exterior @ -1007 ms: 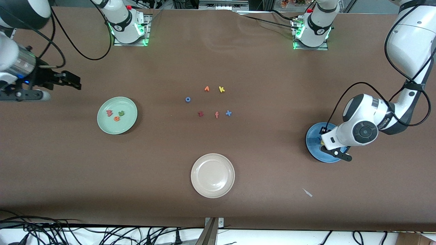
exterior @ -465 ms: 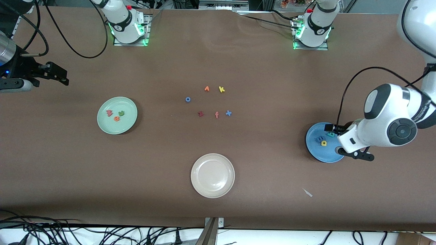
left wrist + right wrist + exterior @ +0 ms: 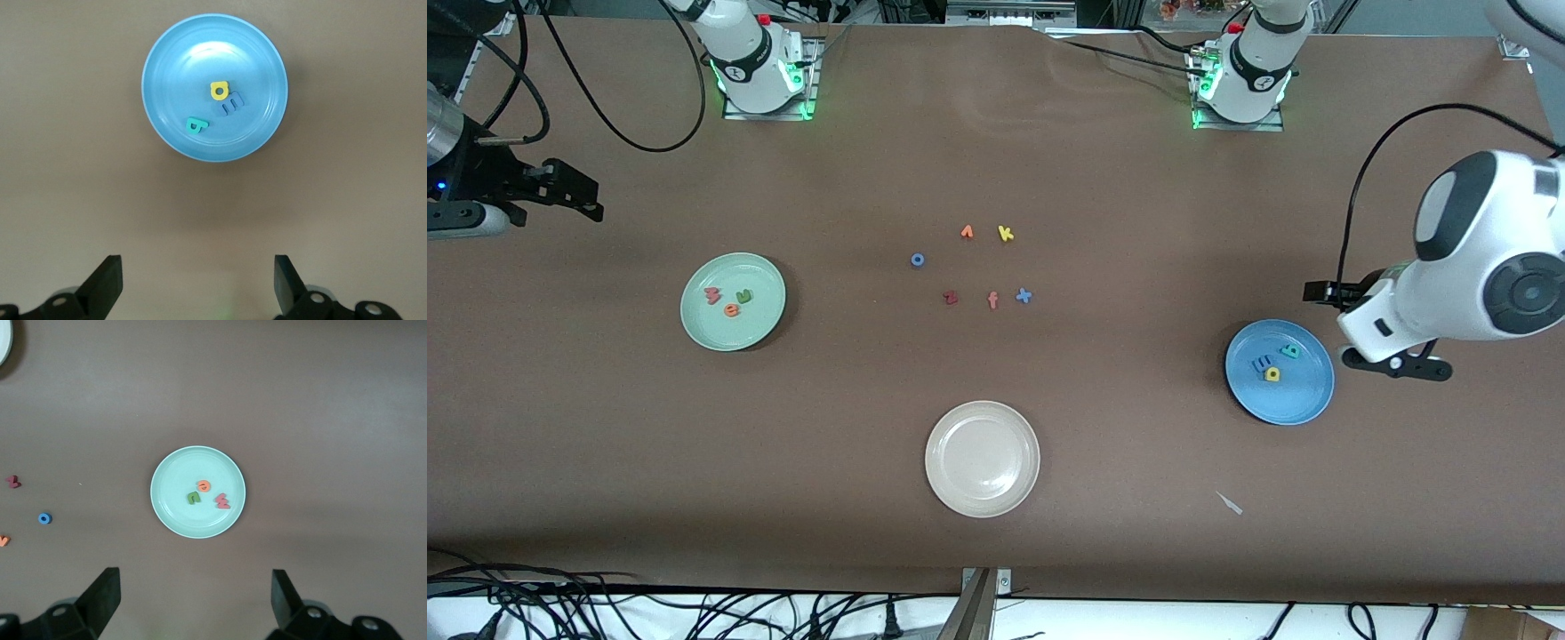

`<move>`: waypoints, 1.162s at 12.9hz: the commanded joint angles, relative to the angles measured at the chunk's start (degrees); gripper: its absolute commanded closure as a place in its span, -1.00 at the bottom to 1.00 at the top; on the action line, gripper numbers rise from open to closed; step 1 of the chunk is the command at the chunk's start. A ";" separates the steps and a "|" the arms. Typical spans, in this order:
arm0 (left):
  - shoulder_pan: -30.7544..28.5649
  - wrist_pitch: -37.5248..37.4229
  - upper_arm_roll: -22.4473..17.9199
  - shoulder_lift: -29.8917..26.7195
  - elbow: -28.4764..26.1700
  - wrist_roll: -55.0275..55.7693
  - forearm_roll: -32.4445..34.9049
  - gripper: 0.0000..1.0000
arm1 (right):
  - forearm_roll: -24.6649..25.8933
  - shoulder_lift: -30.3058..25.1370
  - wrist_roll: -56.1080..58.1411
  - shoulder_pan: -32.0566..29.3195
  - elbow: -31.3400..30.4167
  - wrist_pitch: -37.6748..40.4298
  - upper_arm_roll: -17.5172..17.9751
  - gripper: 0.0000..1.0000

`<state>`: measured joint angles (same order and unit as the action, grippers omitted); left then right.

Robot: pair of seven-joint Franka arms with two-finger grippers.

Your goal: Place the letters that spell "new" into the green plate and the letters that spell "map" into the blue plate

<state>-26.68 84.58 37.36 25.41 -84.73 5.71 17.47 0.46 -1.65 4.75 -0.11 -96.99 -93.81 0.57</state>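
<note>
The green plate point(image 3: 758, 322) holds the pinkish-red w point(image 3: 712, 294), the orange e point(image 3: 732, 310) and the green n point(image 3: 743, 296). In the blue plate point(image 3: 1303, 400) lie the blue m point(image 3: 1262, 363), the yellow a point(image 3: 1272, 374) and the teal p point(image 3: 1290, 351). My left gripper point(image 3: 1365, 329) hangs open and empty over bare table just past the blue plate, toward the left arm's end. Its wrist view shows the blue plate point(image 3: 167, 67) ahead of the left gripper point(image 3: 198, 280). My right gripper point(image 3: 585, 194), open and empty, waits over the right arm's end of the table. Its wrist view shows the green plate point(image 3: 170, 483).
An empty beige plate point(image 3: 960, 484) sits near the table's front edge. Several loose letters lie mid-table, among them a yellow k point(image 3: 1006, 234), a blue ring point(image 3: 917, 260), a dark red letter point(image 3: 951, 298), a salmon f point(image 3: 992, 300) and a blue x point(image 3: 1024, 296). A white scrap point(image 3: 1230, 503) lies nearby.
My left gripper has opened, lifted off the blue plate and drawn away toward the left arm's end, uncovering the three letters. The right gripper drew back slightly.
</note>
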 commanded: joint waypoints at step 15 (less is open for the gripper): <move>20.44 -0.12 -30.41 -22.51 -2.45 -0.97 -18.26 -1.00 | -3.72 -0.81 0.96 -1.03 0.66 -0.32 -1.36 -1.00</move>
<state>-6.80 82.22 8.31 5.81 -83.34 5.53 0.55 -2.74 -2.10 4.81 -0.67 -96.75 -94.28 -0.94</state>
